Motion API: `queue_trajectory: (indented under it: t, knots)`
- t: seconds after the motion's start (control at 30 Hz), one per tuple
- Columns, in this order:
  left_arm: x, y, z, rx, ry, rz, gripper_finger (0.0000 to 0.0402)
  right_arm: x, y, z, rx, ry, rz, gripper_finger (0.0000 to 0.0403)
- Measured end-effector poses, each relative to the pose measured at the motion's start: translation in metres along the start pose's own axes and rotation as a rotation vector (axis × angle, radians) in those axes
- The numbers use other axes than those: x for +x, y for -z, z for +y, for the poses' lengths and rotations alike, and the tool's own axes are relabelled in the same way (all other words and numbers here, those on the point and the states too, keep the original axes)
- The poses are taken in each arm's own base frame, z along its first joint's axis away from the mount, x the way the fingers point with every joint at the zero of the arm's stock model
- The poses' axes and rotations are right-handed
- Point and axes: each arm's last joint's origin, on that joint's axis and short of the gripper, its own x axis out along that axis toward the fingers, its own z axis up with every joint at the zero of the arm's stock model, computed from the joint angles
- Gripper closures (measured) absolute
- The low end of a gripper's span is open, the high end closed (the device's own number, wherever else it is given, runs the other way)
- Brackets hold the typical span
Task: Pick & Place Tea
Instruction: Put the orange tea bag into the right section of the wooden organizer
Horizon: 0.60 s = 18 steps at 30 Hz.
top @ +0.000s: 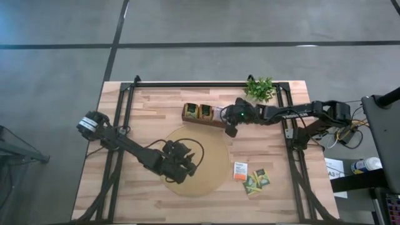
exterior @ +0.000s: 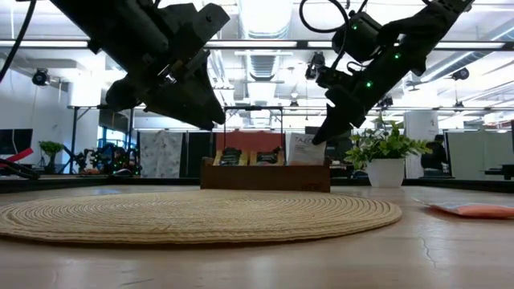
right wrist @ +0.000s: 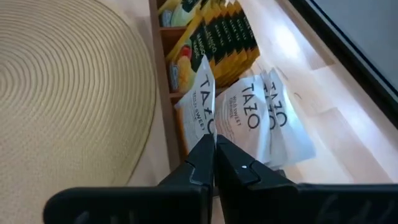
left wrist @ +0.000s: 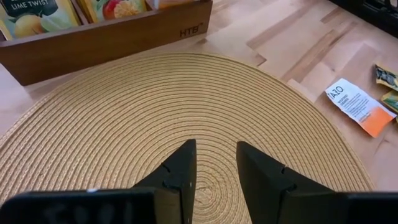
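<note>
White-and-orange tea sachet [right wrist: 200, 102]: pinched at its edge by the right hand [right wrist: 215, 149], fingers pressed together, over the white-sachet end compartment of the dark wooden tray [top: 203, 120]. Yellow sachets [right wrist: 219, 34] fill the neighbouring compartments. Loose sachets [top: 251, 176]: on the counter [top: 150, 106] beside the round woven mat [top: 209, 159]. Left hand [left wrist: 214, 165]: spread, empty, above the mat. Potted plant [top: 260, 89]: counter's far edge.

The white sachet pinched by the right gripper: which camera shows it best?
The right wrist view: the white sachet stands edge-on, pinched in the shut right gripper above the tray, its lettering readable. The low view shows only a pale card over the tray. In the high view the gripper hides it. The left wrist view misses it.
</note>
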Motion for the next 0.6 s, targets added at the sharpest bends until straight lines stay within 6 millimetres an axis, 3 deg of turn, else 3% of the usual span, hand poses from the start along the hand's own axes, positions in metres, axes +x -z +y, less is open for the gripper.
queue_trajectory:
  t: [0.37,0.6]
  knots:
    - [0.000,0.000,0.000,-0.003,-0.001,-0.002,0.0292,0.005,0.003,0.001,-0.040,-0.019,0.024,0.0391]
    - [0.000,0.000,0.000,-0.003,-0.001,-0.001,0.0292,0.022,0.012,0.010,-0.001,-0.075,0.088,0.0341]
